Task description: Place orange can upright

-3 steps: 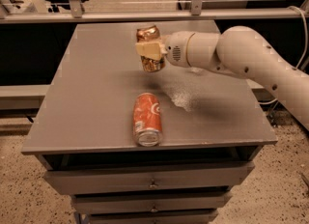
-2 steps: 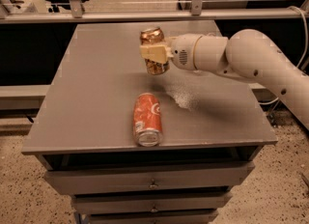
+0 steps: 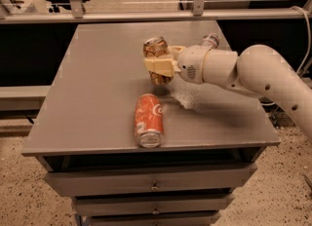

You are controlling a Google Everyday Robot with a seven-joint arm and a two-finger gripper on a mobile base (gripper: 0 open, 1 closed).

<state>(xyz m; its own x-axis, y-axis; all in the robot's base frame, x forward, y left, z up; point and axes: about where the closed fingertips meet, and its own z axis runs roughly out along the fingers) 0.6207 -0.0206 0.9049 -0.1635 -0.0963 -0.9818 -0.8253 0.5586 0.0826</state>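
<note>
On the counter (image 3: pixel 97 74), a red can (image 3: pixel 148 120) lies on its side near the front. Just behind it the orange can (image 3: pixel 155 47) is almost straight up, low over the counter, and the gripper (image 3: pixel 160 65) pinches it with its jaws. I think setting it down and letting go are left.
</note>
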